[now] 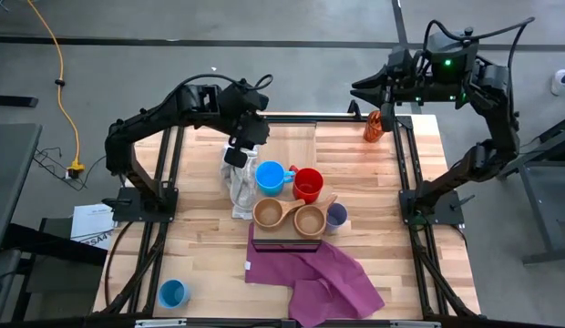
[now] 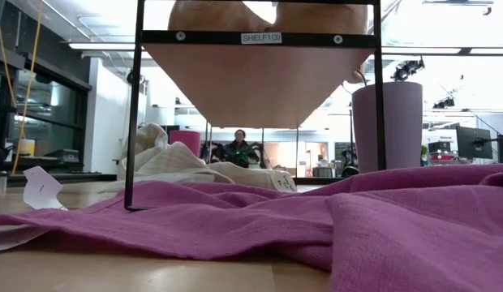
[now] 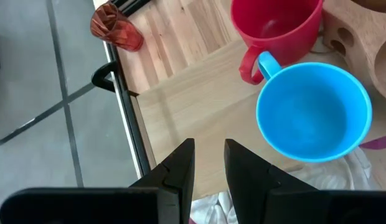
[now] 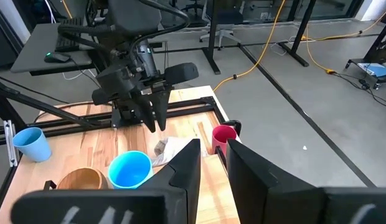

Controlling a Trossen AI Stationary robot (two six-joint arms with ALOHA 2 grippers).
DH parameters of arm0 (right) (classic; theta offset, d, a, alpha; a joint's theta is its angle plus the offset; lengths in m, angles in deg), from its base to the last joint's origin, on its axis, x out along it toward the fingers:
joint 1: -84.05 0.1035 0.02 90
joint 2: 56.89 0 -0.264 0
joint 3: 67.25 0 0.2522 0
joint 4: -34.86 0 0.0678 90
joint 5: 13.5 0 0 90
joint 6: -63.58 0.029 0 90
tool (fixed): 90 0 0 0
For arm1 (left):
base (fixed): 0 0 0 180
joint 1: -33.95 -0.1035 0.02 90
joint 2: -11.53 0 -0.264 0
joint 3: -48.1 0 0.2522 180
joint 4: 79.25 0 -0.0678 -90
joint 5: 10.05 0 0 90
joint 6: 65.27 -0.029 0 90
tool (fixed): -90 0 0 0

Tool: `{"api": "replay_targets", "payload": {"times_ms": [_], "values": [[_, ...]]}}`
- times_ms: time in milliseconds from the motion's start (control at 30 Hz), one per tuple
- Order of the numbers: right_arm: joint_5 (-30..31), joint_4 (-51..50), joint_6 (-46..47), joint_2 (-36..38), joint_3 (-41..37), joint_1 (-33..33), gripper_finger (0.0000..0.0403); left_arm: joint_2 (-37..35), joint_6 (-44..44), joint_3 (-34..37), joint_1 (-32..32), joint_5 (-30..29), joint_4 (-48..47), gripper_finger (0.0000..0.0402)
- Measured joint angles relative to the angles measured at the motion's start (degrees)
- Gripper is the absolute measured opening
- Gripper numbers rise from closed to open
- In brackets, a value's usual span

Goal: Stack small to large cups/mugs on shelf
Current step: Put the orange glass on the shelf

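The light-wood shelf plank (image 1: 292, 146) runs from the table's far side to its dark end frame (image 2: 260, 37). On or beside it stand a blue mug (image 1: 272, 177), a red mug (image 1: 307, 185), two wooden cups (image 1: 268, 213) (image 1: 310, 220) and a lavender tumbler (image 1: 336, 216). An orange-red tumbler (image 1: 374, 125) stands far right, and a second blue cup (image 1: 173, 293) near left. My left gripper (image 3: 209, 155) hovers empty, fingers nearly together, beside the blue mug (image 3: 314, 112). My right gripper (image 4: 208, 155) waits slightly open at the far right.
A crumpled white cloth (image 1: 237, 189) lies under my left gripper, left of the shelf. A purple cloth (image 1: 319, 273) covers the table in front of the shelf's end frame. Dark frame rails (image 1: 405, 164) run along both table sides. A person sits far off in the room (image 2: 239, 146).
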Motion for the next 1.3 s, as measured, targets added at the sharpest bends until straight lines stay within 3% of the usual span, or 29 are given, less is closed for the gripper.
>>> {"api": "replay_targets", "payload": {"times_ms": [1300], "values": [[0.02, -0.23, -0.44, 0.0, 0.0, 0.0, 0.0069, 0.02, 0.11, 0.02, 0.0, -1.75, -0.16, 0.0076]]}}
